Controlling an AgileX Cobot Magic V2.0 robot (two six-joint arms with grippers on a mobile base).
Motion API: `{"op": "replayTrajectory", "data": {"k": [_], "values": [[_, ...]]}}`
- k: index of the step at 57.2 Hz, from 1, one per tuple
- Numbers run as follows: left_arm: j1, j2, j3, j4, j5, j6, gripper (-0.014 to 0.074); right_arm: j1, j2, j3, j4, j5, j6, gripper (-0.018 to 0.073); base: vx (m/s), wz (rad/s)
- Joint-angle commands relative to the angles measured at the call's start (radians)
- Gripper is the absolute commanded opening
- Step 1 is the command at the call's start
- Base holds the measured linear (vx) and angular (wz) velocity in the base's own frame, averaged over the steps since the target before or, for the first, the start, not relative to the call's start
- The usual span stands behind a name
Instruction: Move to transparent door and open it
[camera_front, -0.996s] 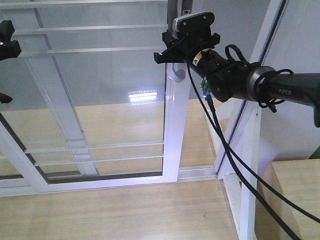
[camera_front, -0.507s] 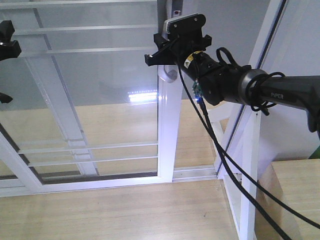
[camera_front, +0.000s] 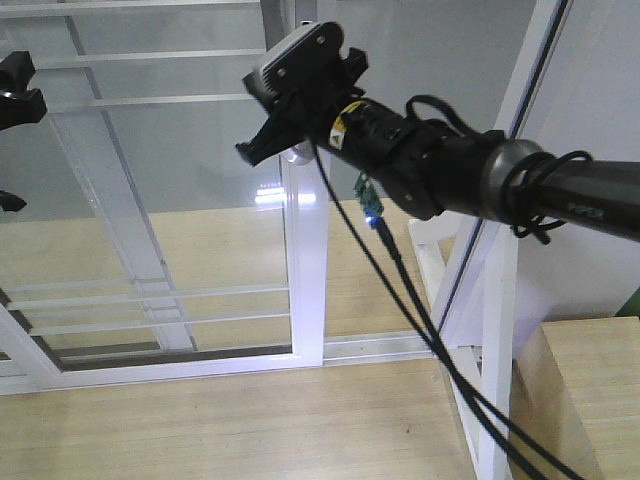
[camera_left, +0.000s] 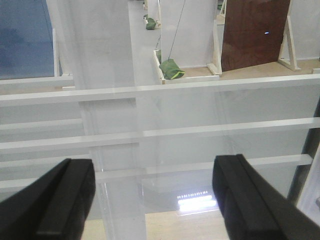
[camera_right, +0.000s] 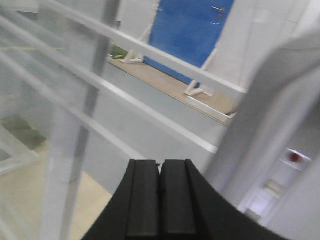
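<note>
Transparent door (camera_front: 306, 270) stands just ahead, its white edge stile apart from the bare frame post (camera_front: 497, 340), so a gap shows. The right gripper (camera_right: 160, 197), fingers pressed together on nothing, is right beside the pull handle (camera_front: 297, 153). The left gripper (camera_left: 155, 200) hangs with fingers wide apart before the glass. The panel seems heavy, stiff and breakable: better to push at the handle or frame, never the glass.
</note>
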Motion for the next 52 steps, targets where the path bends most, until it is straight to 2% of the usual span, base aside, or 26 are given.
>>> {"op": "replayTrajectory", "data": {"k": [1,11,22,36,43,52], "values": [[-0.003,-0.024,-0.034,0.000,-0.071,-0.003,0.0590,-0.078,-0.098,-0.029,0.075,0.017,-0.009,-0.0006,0.00,0.00],[-0.003,-0.024,-0.034,0.000,-0.070,-0.003,0.0590,-0.220,-0.189,-0.020,0.083,0.151,-0.009,-0.0006,0.00,0.00],[-0.003,-0.021,-0.034,0.003,-0.066,-0.003,0.0590,-0.332,-0.350,0.181,0.083,0.056,-0.009,-0.0006,0.00,0.00],[-0.027,0.062,-0.034,0.062,-0.072,-0.004,0.0590,-0.363,-0.600,0.564,0.089,-0.096,-0.050,-0.0006,0.00,0.00],[-0.078,0.127,-0.034,0.062,-0.108,-0.004,0.0590,-0.363,-0.726,0.739,0.110,-0.155,-0.049,-0.0006,0.00,0.00],[-0.161,0.210,-0.036,0.062,-0.225,-0.018,0.0590,-0.363,-0.859,0.887,0.162,-0.177,-0.091,-0.0006,0.00,0.00]]}}
